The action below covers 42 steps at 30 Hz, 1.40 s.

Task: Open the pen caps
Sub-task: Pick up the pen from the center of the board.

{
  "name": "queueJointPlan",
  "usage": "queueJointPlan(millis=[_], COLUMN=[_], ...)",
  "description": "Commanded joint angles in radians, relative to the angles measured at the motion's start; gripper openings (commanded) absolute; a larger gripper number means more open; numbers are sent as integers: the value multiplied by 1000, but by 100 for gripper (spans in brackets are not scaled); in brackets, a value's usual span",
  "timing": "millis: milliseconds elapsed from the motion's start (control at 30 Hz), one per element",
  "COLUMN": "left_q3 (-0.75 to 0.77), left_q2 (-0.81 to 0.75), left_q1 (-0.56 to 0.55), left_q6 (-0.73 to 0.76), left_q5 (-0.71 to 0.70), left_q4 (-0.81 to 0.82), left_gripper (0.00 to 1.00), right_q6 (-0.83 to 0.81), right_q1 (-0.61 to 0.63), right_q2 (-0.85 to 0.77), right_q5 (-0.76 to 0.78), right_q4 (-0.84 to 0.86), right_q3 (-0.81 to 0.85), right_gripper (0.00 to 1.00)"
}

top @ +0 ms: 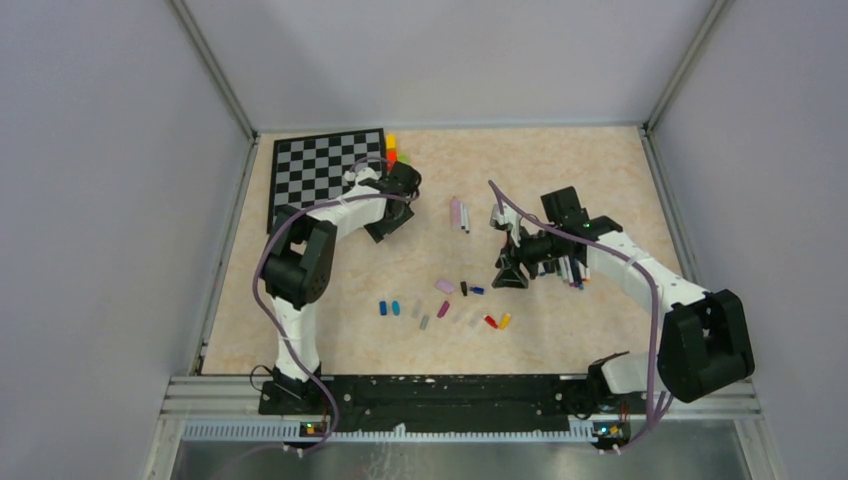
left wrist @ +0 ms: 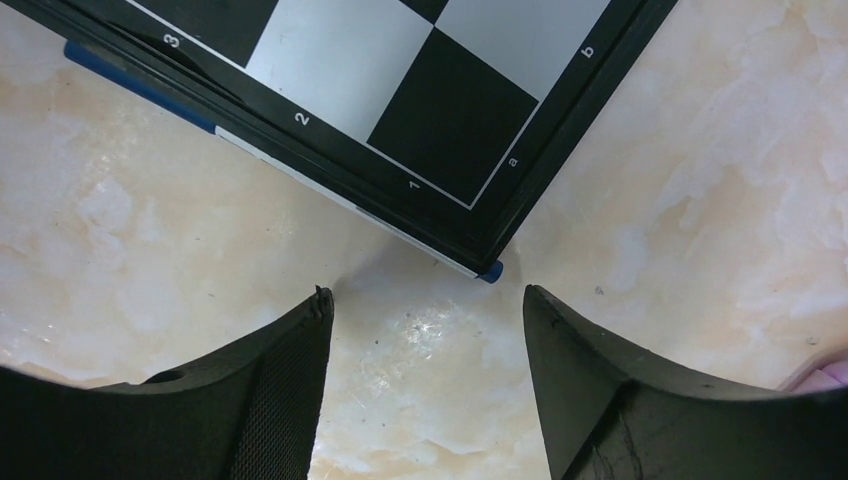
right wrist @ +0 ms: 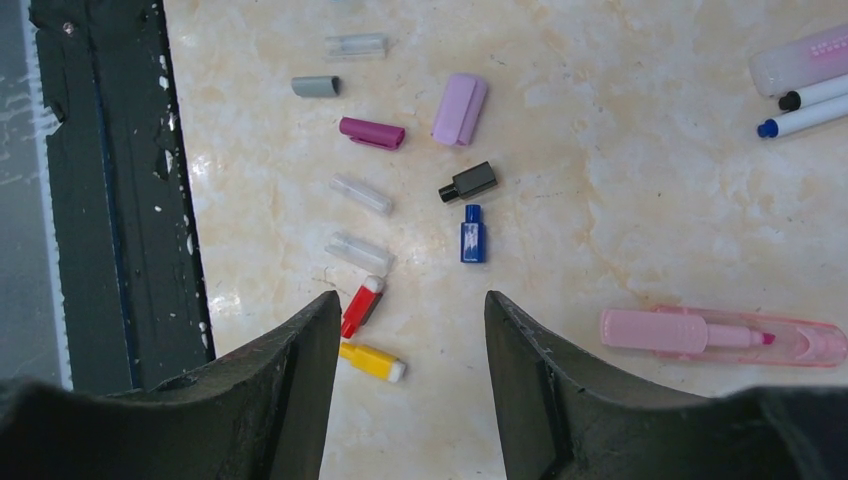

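Both pincers are spread apart, gripping nothing. The left gripper (left wrist: 425, 300) hangs at the black-and-white chessboard (left wrist: 455, 110) corner, and a thin blue-and-white pen (left wrist: 488, 270) pokes from under its edge. Stubby coloured plastic pen caps (right wrist: 472, 233) lie loose well right of the board, under the right gripper (right wrist: 410, 300).

Right wrist view: ten loose caps (right wrist: 372, 132), four pens (right wrist: 815, 93) including one pink highlighter (right wrist: 720, 335). Top view: one chessboard (top: 325, 165).
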Motion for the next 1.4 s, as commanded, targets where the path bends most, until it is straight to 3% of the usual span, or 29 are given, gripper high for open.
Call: queueJointPlan(millis=[0, 300, 1367], left_q3=[46, 133, 172], left_q2=[24, 89, 124], left_q1=[-10, -10, -5], left_q6=[-5, -36, -54], left_q5=[-24, -39, -154], left_q4=[-45, -161, -213], left_gripper=[73, 74, 75], right_q6=[-23, -25, -41], right_q1=[-7, -7, -8], right_q2=[15, 20, 21], right_q5=[-41, -30, -33], right_q4=[13, 16, -3], right_q3=[1, -1, 1], right_gripper=[54, 54, 54])
